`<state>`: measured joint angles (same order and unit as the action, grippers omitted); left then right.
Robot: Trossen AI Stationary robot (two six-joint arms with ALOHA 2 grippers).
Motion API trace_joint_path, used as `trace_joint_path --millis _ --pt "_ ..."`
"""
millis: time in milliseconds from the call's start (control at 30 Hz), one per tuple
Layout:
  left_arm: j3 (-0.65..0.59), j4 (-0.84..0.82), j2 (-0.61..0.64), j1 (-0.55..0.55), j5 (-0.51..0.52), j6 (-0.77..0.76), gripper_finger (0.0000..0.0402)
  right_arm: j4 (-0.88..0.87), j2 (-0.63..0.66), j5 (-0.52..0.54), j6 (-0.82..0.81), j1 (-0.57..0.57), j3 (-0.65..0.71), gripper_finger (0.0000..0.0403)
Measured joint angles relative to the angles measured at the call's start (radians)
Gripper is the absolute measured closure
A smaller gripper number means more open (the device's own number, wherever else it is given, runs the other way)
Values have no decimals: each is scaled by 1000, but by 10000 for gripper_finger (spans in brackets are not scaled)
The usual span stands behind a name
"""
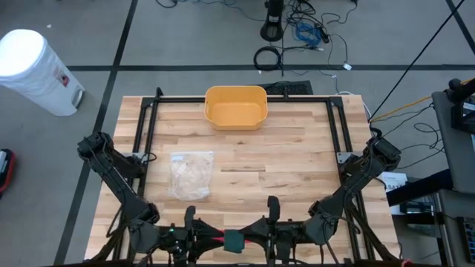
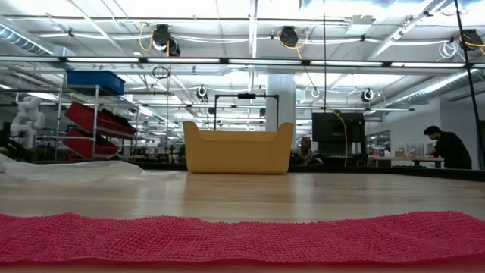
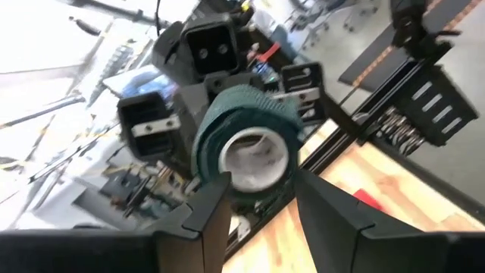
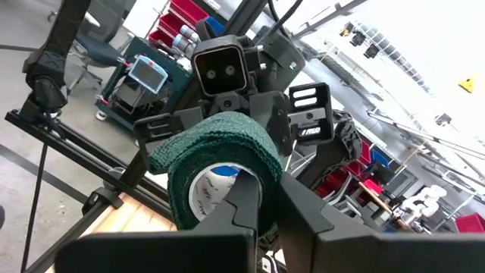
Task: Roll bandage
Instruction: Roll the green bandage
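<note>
At the table's [image 1: 297,159] near edge, well away from the tub [image 1: 235,107], both grippers meet over the last strip of wood, with almost no board left behind them. Open tabletop runs from there up to the tub at the far edge; only a clear bag [image 1: 191,175] lies between, off to the left.

Right gripper [image 4: 267,199]: jaws pinched tight on the wall of the roll [image 4: 220,171], one finger inside the core, one outside. Left gripper [image 3: 261,189]: fingers parted, standing either side of the roll and facing its open end; whether they touch it I cannot tell.

The roll is dark green, crinkled wrap wound on a white core, held up off the wood between the two grippers [image 1: 234,239]. A red bandage [image 2: 242,236] with an open mesh weave lies flat along the near edge, stretching right across the low view.
</note>
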<state>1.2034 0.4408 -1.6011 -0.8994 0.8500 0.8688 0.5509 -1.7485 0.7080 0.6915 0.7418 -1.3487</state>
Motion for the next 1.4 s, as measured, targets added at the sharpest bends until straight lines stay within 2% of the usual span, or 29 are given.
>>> trace_joint_path --millis 267,533,567,667,700,733,800,867,967,1000,1067,1100,1133,1300,1400 --pt "0 -10 40 -75 243 -47 246 3 2 24 5 4 0 383" --pt "0 -12 67 -133 391 -79 246 6 7 137 38 20 0 383" --pt "0 -11 68 -132 447 -79 246 7 9 153 46 24 0 383" --pt "-11 -27 85 -100 702 -80 246 8 22 207 58 40 0 383" --pt "-30 -37 106 -78 715 -90 246 8 28 226 58 48 0 383" --pt "-55 -37 131 -52 703 -123 246 8 34 240 58 56 0 383" --pt "-96 -40 185 -4 603 -189 247 13 46 262 57 73 0 383" --pt "-135 -71 239 55 575 -238 247 8 56 277 56 92 0 383" --pt "-187 -264 326 139 528 -451 247 6 72 319 60 124 0 383" --pt "-203 -367 354 174 450 -575 247 6 77 331 67 132 0 383" --pt "-224 -559 394 248 209 -826 247 5 85 356 90 152 0 383" --pt "-238 -611 403 288 91 -916 247 5 89 364 97 160 0 383" --pt "-256 -638 403 322 18 -978 247 5 93 368 101 164 0 383" --pt "-339 -764 382 461 -56 -1083 247 6 104 371 106 177 0 383" --pt "-348 -947 381 573 -181 -1167 247 3 103 371 107 177 0 383"
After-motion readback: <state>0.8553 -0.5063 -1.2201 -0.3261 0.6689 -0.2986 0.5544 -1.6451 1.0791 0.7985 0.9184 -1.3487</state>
